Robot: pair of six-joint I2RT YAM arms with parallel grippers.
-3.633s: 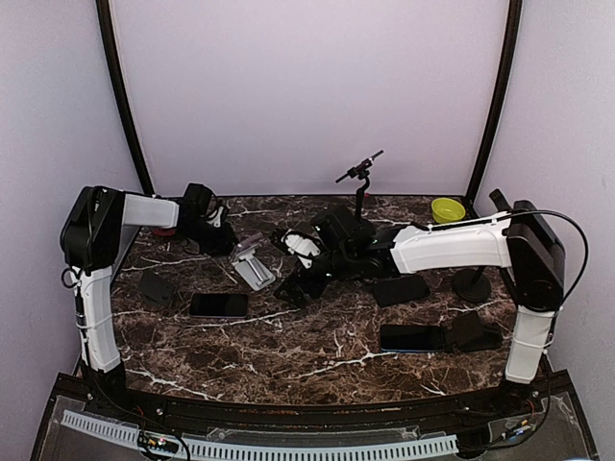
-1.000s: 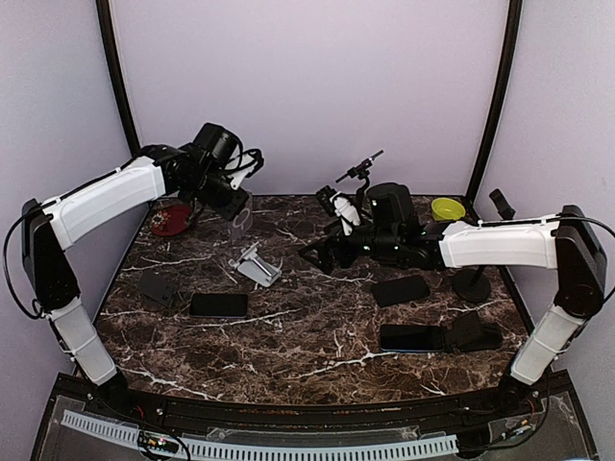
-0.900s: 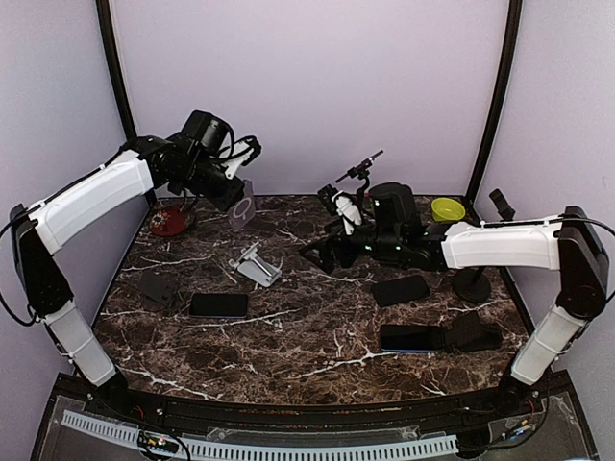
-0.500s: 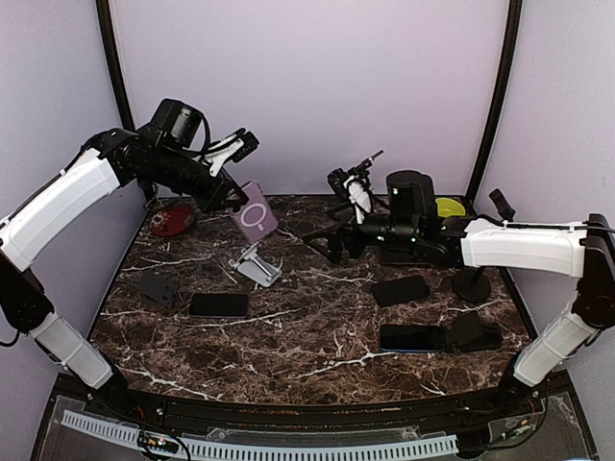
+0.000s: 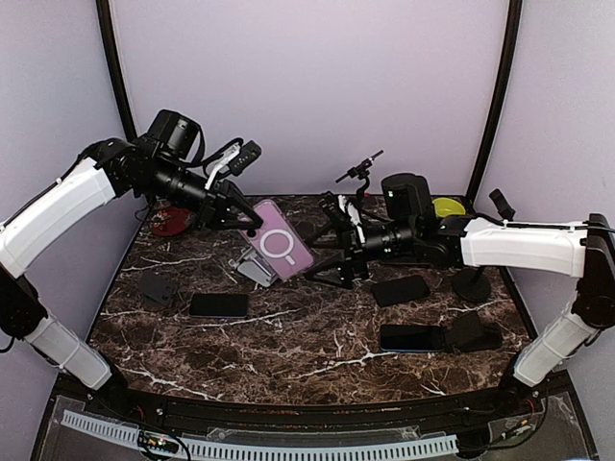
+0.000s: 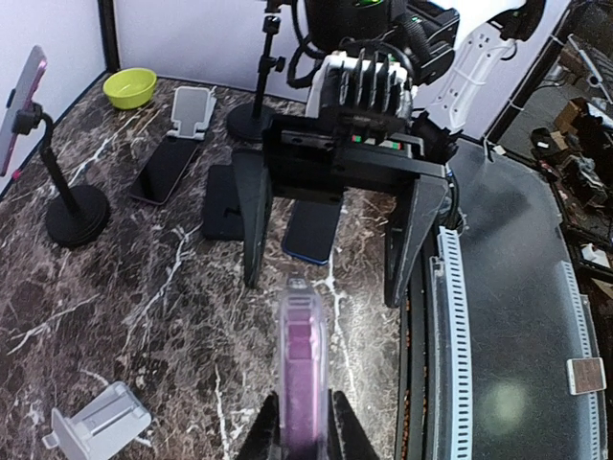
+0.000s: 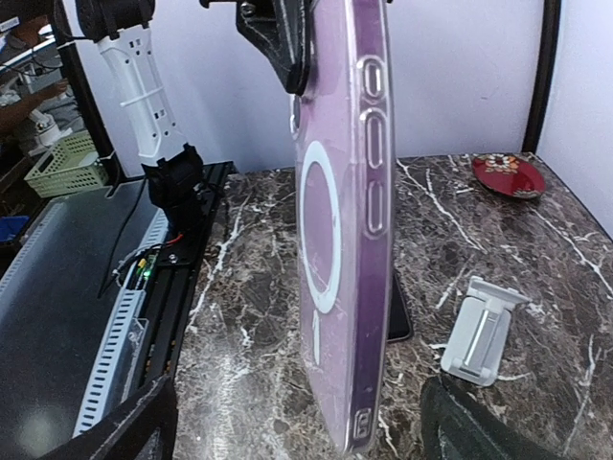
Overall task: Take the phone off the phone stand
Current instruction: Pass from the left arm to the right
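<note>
My left gripper [image 5: 245,216] is shut on one end of a purple phone in a clear case [image 5: 281,247] and holds it in the air above the table's middle. In the left wrist view the phone [image 6: 305,369] stands edge-on between my fingers [image 6: 345,431]. The grey-white folding phone stand [image 5: 254,267] sits empty on the table just below it. My right gripper [image 5: 334,255] is open and faces the phone's free end. In the right wrist view the phone [image 7: 345,249] hangs between my spread fingers [image 7: 124,431]; they do not touch it.
A black phone [image 5: 219,304] and a dark stand [image 5: 154,286] lie front left. Another black phone [image 5: 402,290] and a phone on a black stand [image 5: 423,337] are on the right. A tripod holder [image 5: 360,182], yellow bowl [image 5: 448,208] and red plate [image 5: 171,222] stand at the back.
My left gripper has carried the purple phone from the back left up and right to the middle. My right gripper has turned toward it and stayed open.
</note>
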